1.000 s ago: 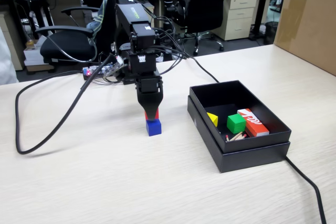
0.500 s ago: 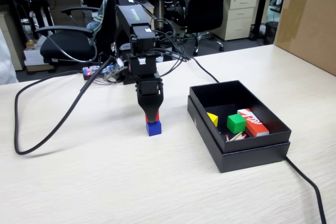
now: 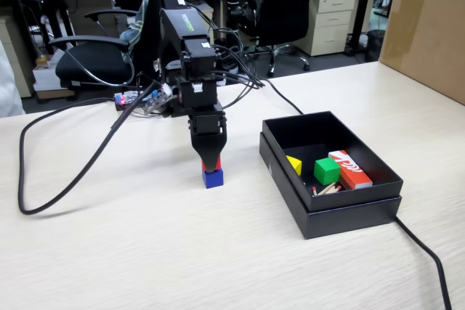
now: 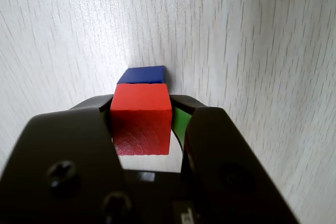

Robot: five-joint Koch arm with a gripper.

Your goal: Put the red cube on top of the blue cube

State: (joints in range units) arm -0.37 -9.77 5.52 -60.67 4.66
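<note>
- My arm (image 3: 190, 49) reaches forward from its base at the back of the table (image 3: 145, 252), and the wrist turns straight down, so the claw (image 3: 211, 159) points at the tabletop.
- In the fixed view my claw hangs just left of the black box (image 3: 330, 197), well clear of its wall.
- My claw is closed on the red cube (image 4: 140, 118): in the wrist view the two jaws press its left and right faces, and the cube fills the gap between them.
- The gap is only as wide as the cube. A strip of green lining shows on the inner face of the right-hand jaw.
- The red cube sits low between my tips; in the fixed view only a sliver of red (image 3: 205, 167) shows beside the dark fingers.
- The blue cube (image 3: 213, 178) stands on the table right under the claw. In the wrist view its top (image 4: 142, 74) peeks out past the far edge of the red cube.
- In the fixed view the red cube looks to be resting on the blue one, or just above it; I cannot tell whether they touch.
- Inside the box lie a green cube (image 3: 326, 170), a yellow piece (image 3: 293, 165) and an orange-red block with white marks (image 3: 350, 169).
</note>
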